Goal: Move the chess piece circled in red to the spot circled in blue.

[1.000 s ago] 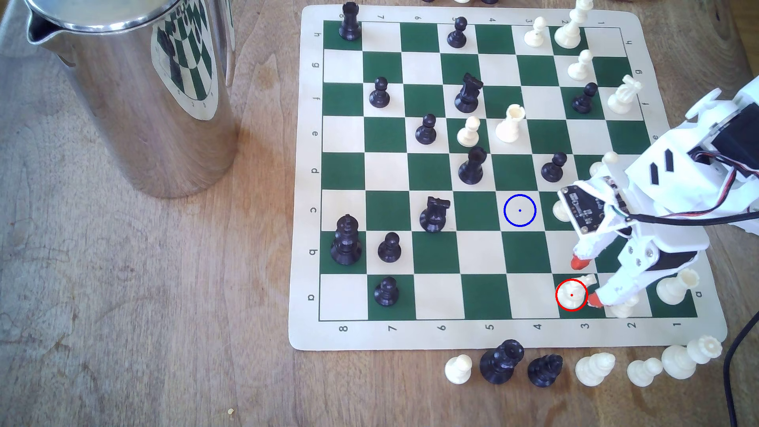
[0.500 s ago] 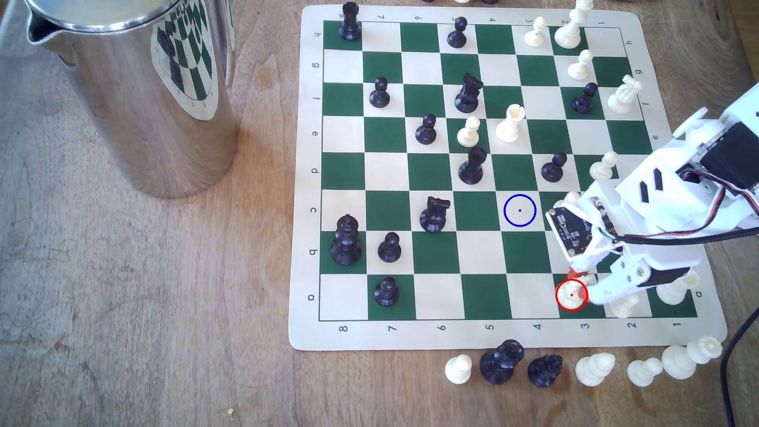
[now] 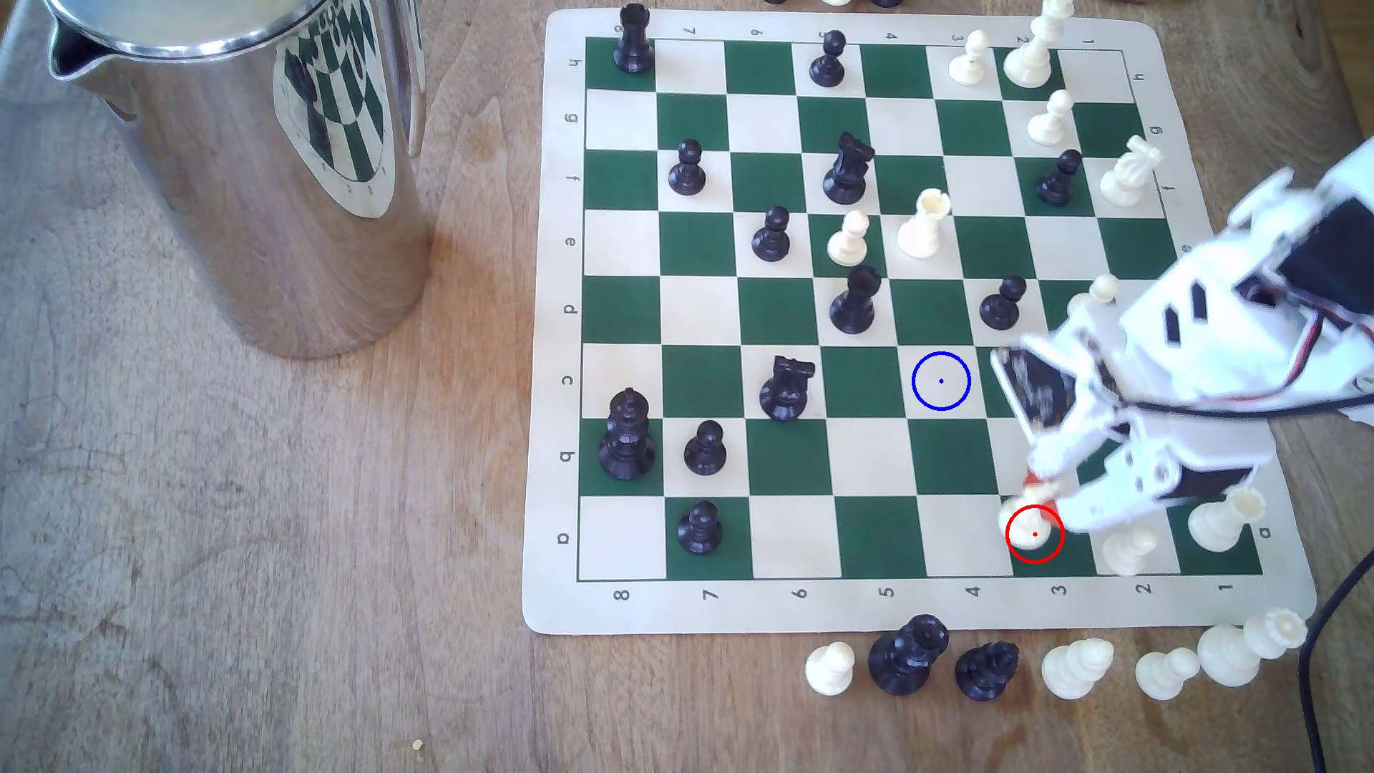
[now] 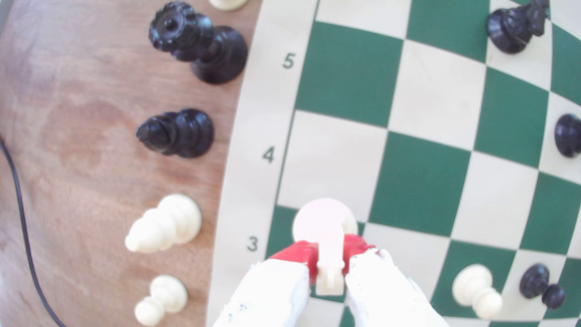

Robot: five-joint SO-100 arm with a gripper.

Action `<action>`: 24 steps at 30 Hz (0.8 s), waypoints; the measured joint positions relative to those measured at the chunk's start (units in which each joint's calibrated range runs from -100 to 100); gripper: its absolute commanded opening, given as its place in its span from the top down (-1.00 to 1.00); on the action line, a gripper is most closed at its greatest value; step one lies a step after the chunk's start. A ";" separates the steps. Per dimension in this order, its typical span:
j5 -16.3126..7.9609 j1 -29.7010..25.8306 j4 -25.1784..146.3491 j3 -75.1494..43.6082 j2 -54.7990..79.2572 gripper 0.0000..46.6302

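Wooden table (image 3: 297,557) | one chess mat (image 3: 550,372) | one gripper (image 4: 328,254) pinching one cream knight (image 4: 323,223) | one blue-ringed square (image 3: 941,380)

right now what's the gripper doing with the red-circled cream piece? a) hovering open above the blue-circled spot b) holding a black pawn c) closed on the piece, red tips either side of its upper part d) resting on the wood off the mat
c: in the wrist view the gripper has its red fingertips pressed on both sides of the chess piece circled in red, at the mat's edge by the number 3.

Jug (image 3: 245,163) stands at exterior view's left of mat (image 3: 918,609).
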 measured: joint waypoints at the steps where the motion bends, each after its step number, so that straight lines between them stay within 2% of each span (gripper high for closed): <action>1: 0.00 0.15 1.20 -0.54 -1.26 0.99; 7: 0.10 2.14 5.02 -1.99 -6.28 0.99; 14: 2.15 8.19 7.89 -4.16 -10.64 0.99; 24: 4.35 15.04 4.94 -4.07 -7.12 0.99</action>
